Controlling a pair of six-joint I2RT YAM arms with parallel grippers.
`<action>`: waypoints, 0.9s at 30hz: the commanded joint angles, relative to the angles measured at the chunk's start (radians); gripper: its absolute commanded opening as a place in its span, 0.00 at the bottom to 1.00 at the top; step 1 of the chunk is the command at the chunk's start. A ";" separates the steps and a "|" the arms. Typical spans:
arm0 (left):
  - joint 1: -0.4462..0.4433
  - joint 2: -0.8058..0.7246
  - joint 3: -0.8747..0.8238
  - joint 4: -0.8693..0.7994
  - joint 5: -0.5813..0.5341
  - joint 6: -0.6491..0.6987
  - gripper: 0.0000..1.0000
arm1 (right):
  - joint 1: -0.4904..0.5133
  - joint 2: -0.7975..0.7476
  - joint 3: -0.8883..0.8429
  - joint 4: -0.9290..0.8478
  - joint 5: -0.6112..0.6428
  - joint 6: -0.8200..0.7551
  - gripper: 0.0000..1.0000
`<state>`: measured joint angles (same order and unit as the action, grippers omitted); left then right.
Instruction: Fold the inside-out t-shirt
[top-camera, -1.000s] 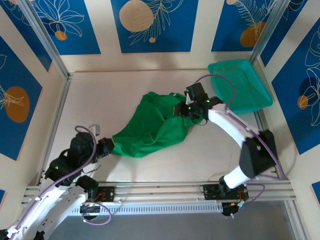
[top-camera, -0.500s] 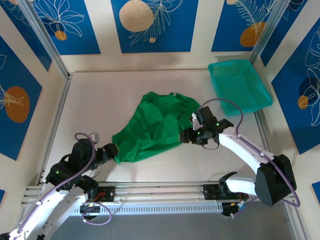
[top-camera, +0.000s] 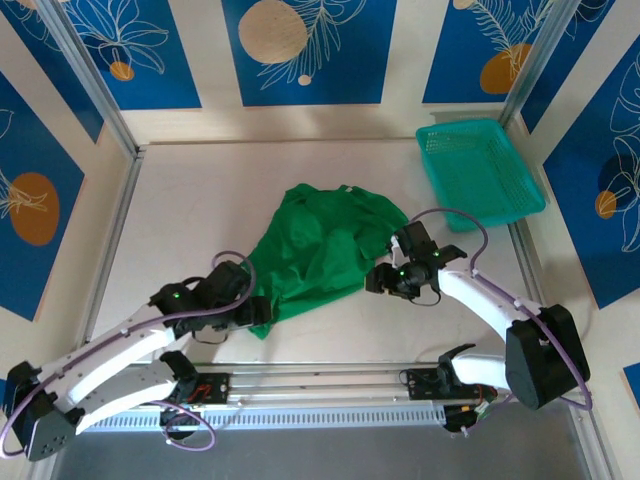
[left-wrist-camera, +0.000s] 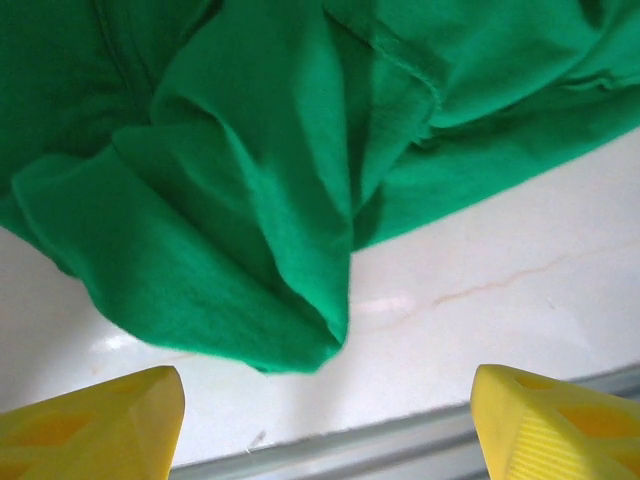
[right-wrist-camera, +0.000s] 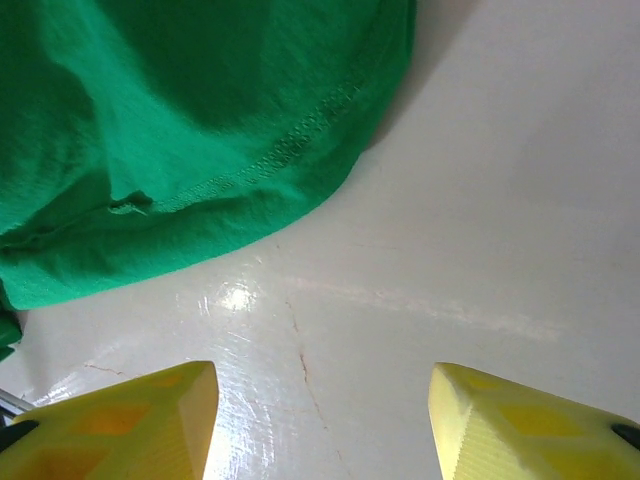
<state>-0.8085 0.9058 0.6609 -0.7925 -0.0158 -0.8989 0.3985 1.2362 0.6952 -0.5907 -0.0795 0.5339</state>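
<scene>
Both of my grippers are spread wide, with nothing between their fingers. My left gripper (top-camera: 257, 309) sits at the 7 o'clock corner of the t-shirt (top-camera: 320, 245), just beside its lowest fold. My right gripper (top-camera: 379, 280) is near the 4 o'clock hem, over bare surface. The t-shirt lies crumpled in the middle of the table (top-camera: 180, 200), with the basket (top-camera: 480, 170) off at 2 o'clock.
</scene>
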 joint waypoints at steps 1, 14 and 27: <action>-0.008 0.013 -0.020 0.049 -0.079 0.044 0.75 | -0.006 -0.006 -0.011 0.027 -0.026 0.017 0.58; -0.404 0.272 0.090 -0.122 -0.372 -0.185 0.71 | -0.016 -0.048 -0.041 0.047 -0.010 0.015 0.58; -0.280 0.262 -0.144 0.346 -0.339 -0.220 0.33 | -0.016 -0.128 -0.112 0.115 -0.042 0.052 0.58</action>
<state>-1.1481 1.2137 0.5724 -0.5751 -0.4107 -1.1122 0.3847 1.1316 0.6201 -0.5068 -0.0673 0.5583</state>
